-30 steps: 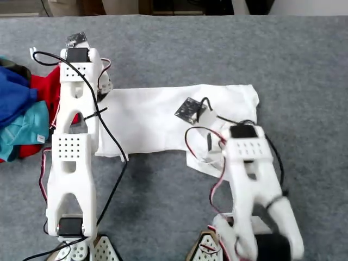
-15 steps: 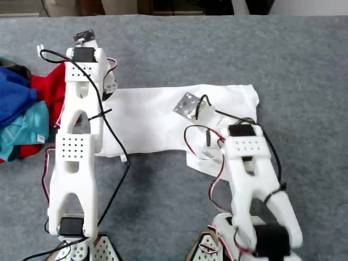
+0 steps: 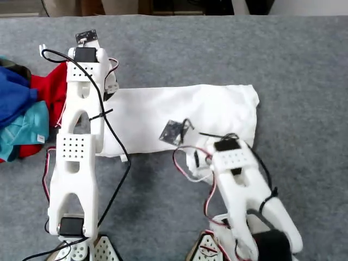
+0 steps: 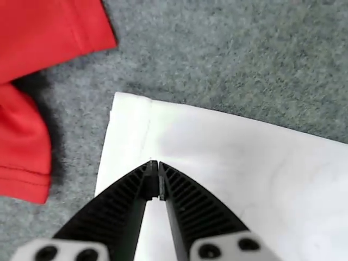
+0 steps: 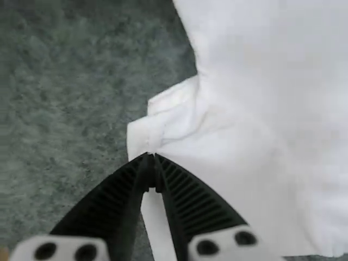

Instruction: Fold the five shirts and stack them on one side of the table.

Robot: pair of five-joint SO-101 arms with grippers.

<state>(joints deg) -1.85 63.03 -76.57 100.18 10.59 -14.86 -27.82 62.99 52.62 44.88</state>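
White shirt (image 3: 179, 114) lies flat across the middle of the table (image 3: 228, 49), with its long side along the near edge. It is already a narrow band, so I judge that one fold is done and more are to come. The other shirts, a red one (image 3: 49, 87), a blue one (image 3: 13, 98) and a teal one (image 3: 24, 128), wait in a heap at the left edge.

My left gripper (image 4: 154, 182) stands over the left end of the white shirt, just inside its far corner, and the red shirt is near it. Its jaws are pressed together at the tips. My right gripper (image 5: 150, 174) is at the near side of the shirt, on a small flap (image 5: 163, 119) that sticks out (probably a sleeve). Its jaws are also pressed together. For both I cannot tell if cloth is really caught between the tips.

To do this step well, I would first make sure of the grip: lift a little and see if the cloth follows. Then the flap should go onto the body, flat and without wrinkles. I would move low and slowly, so the band does not slide, and stay away from the red shirt.
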